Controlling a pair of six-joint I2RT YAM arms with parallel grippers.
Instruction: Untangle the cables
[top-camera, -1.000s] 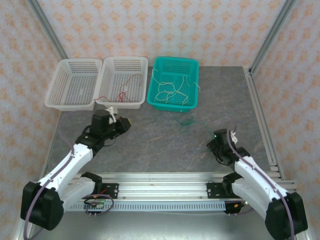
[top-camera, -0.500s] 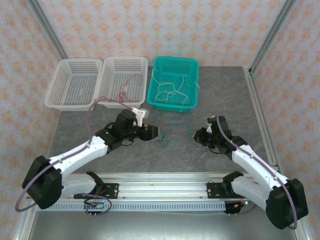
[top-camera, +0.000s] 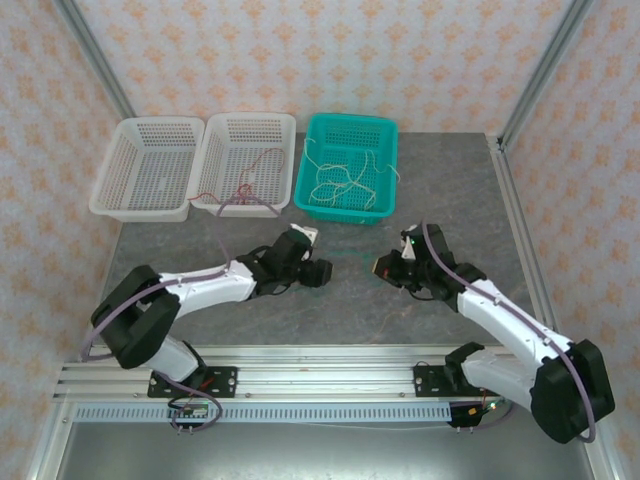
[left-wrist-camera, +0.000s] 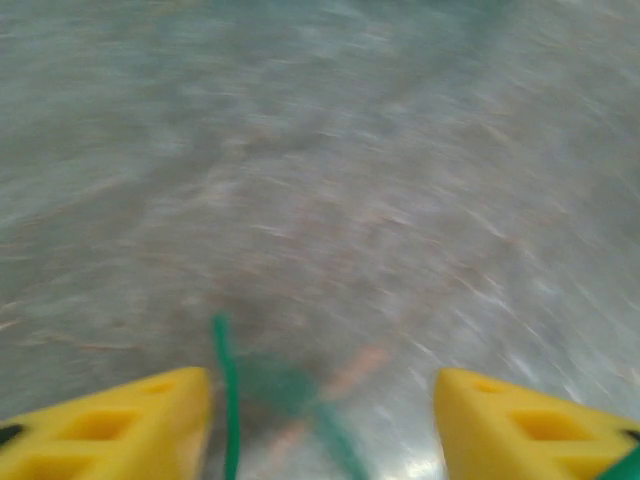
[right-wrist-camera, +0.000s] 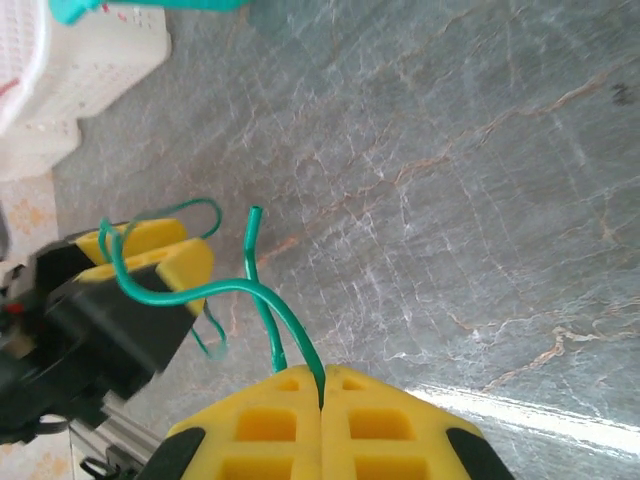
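On the table (top-camera: 340, 315) — right gripper (right-wrist-camera: 322, 372) clamped tight on green cable (right-wrist-camera: 262, 292); left gripper (left-wrist-camera: 320, 380) jaws parted, cable between them, ungripped.

The left tool (top-camera: 325, 272) and right tool (top-camera: 381, 266) face each other across a narrow gap. A green cable (right-wrist-camera: 251, 240) loops across it from the right tool's pinched fingertips. Bare worktop (top-camera: 350, 320) lies free behind and nearer than both tools. Beyond them, a teal basket (top-camera: 350, 118) and white baskets (top-camera: 250, 116) line the far edge.

Far row: left basket (top-camera: 108, 190), middle basket (top-camera: 245, 212), right basket (top-camera: 345, 216)
In right basket: cables (top-camera: 340, 182)
Between left tool (top-camera: 325, 272) and right tool (right-wrist-camera: 322, 378): one cable (right-wrist-camera: 268, 300)
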